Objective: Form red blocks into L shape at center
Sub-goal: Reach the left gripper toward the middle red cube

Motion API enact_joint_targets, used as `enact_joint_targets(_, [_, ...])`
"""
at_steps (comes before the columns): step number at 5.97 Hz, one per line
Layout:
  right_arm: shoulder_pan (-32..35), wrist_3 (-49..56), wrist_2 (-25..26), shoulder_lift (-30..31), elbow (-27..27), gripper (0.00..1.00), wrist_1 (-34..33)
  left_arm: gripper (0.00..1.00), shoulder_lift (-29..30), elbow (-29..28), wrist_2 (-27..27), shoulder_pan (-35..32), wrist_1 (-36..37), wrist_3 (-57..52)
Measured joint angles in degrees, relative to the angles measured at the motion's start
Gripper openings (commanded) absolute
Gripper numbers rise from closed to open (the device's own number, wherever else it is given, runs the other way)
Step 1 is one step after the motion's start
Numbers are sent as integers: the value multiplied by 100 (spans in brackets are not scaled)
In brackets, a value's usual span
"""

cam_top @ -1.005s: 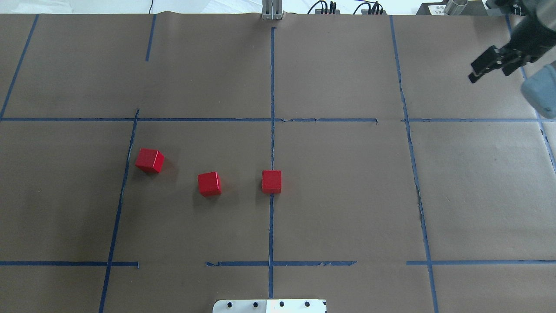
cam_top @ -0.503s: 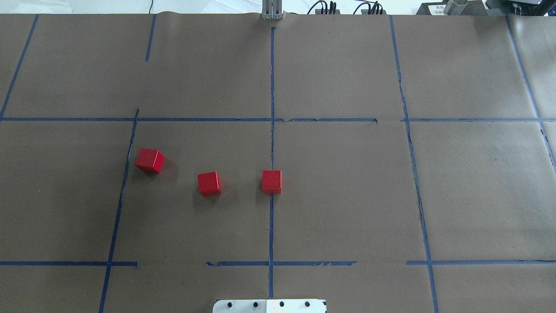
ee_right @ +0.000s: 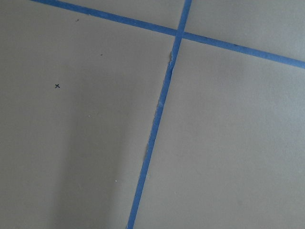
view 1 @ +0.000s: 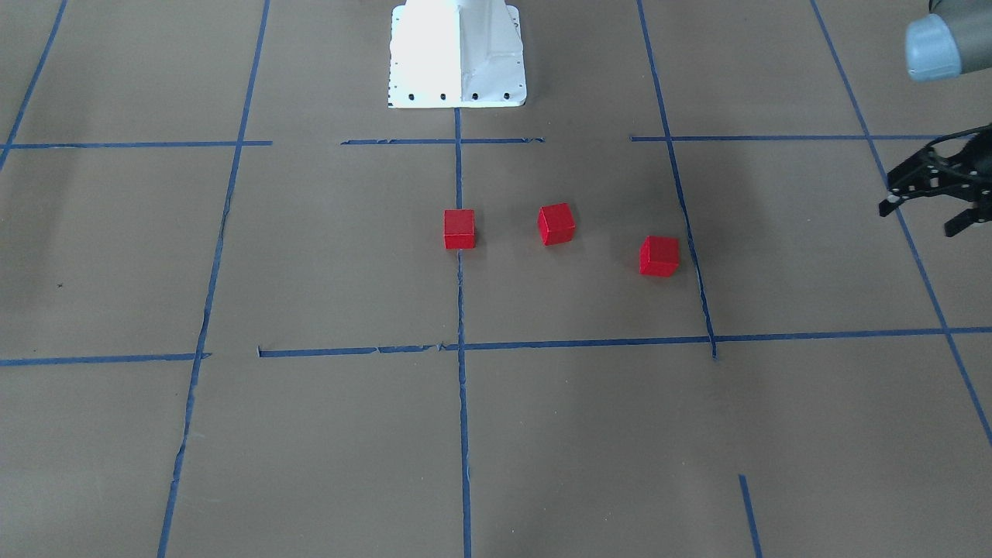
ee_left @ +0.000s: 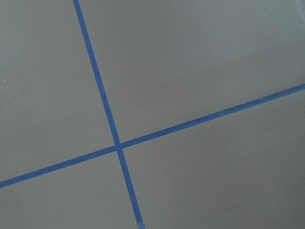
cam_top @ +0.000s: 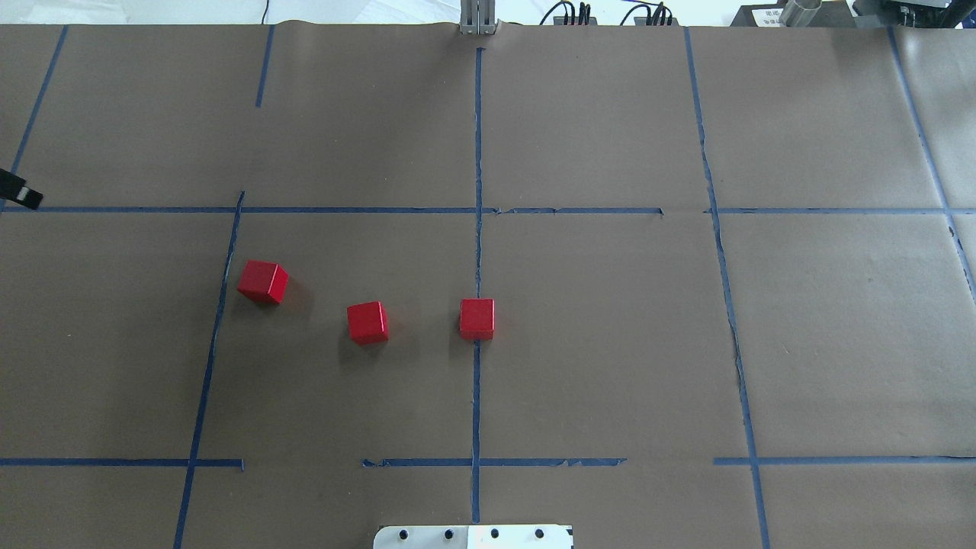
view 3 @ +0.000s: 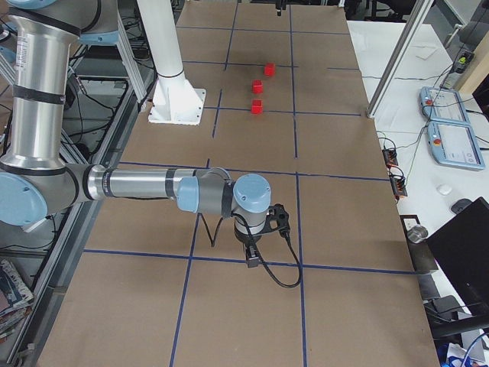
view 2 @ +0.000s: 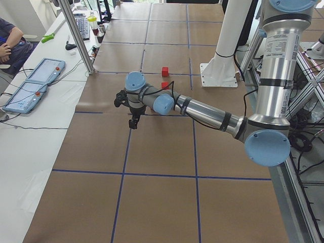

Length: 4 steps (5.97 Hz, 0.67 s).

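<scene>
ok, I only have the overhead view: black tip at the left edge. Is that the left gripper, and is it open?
Observer: Yes. The front-facing view shows the left gripper open, holding nothing.
Operator: Right arm? Not in my view.
Observer: The right side view has the right gripper over bare paper, far from the red blocks; open or shut, cannot tell.
Operator: Left wrist cam on a block?
Observer: No, only a blue tape crossing.

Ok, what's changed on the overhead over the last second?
The right gripper pulled out of the overhead view's top right corner. One of the left gripper's fingers has come in at its left edge. Nothing was taken hold of. The three red blocks stayed put, apart.
</scene>
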<state>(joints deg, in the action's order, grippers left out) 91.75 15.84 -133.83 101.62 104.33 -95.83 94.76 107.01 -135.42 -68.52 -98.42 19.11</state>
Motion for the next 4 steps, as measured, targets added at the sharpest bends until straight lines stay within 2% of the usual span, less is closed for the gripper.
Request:
enact_joint_targets(1, [7, -203, 5, 43, 95, 100, 5, 100, 322, 135, 174, 559, 1, 952])
enact_joint_targets(3, [10, -284, 6, 50, 144, 100, 11, 100, 972, 199, 928, 1838, 40, 3169])
enact_joint_targets(4, [8, -282, 6, 51, 145, 100, 9, 100, 1249, 187, 1593, 2531, 47, 4635])
